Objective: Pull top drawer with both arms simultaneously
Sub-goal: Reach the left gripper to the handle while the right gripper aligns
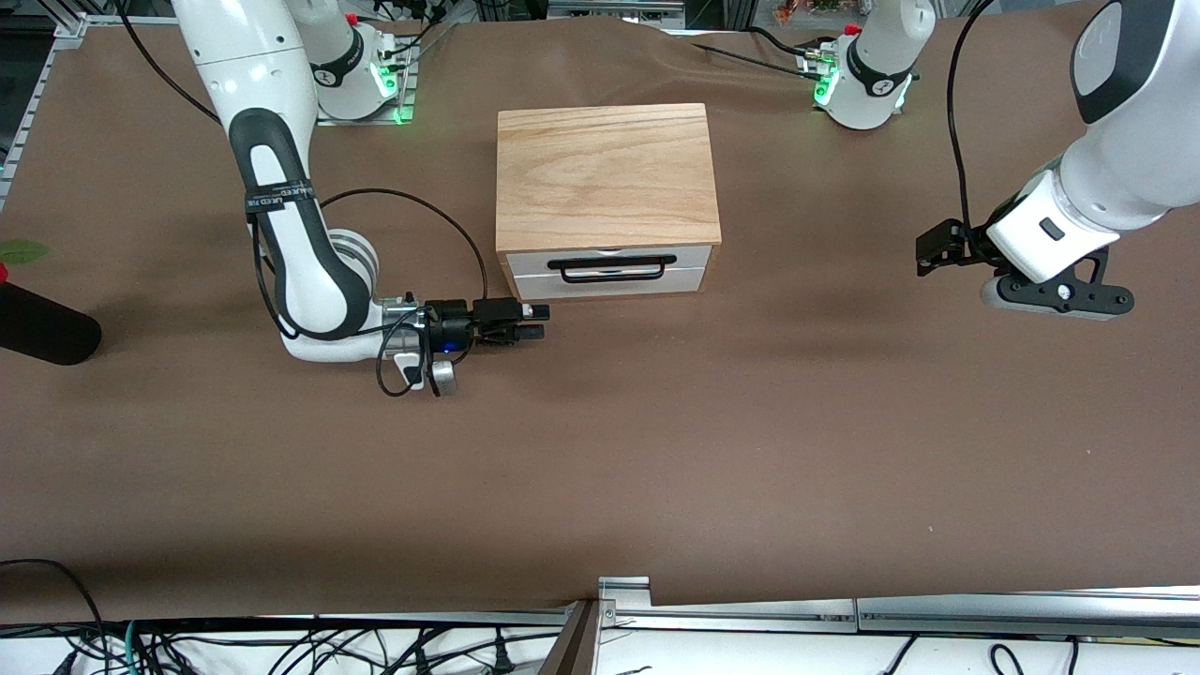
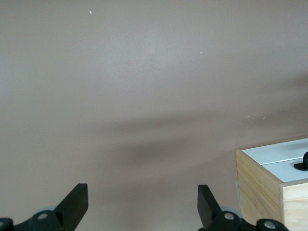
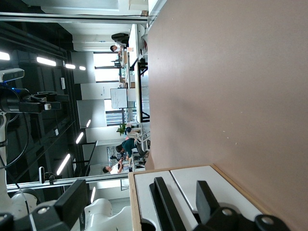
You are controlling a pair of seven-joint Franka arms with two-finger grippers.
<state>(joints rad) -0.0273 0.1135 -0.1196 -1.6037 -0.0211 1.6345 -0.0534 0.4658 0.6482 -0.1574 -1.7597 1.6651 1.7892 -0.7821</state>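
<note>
The light-oak cabinet (image 1: 607,173) stands mid-table. Its top drawer (image 1: 611,260) is pushed in, with the white front flush and the black wire handle (image 1: 612,269) across it. My right gripper (image 1: 534,328) is open, well above the table, in front of the cabinet at the handle's end toward the right arm. In the right wrist view the handle (image 3: 166,202) shows between the open fingers (image 3: 72,202), untouched. My left gripper (image 1: 930,251) is open and empty in the air toward the left arm's end of the table. Its wrist view shows the cabinet's corner (image 2: 260,180) and the handle's tip (image 2: 302,164).
A black cylinder (image 1: 42,326) and a green leaf (image 1: 19,251) lie at the table's edge toward the right arm's end. A metal rail (image 1: 750,611) and cables run along the edge nearest the front camera. Brown cloth (image 1: 656,450) covers the table.
</note>
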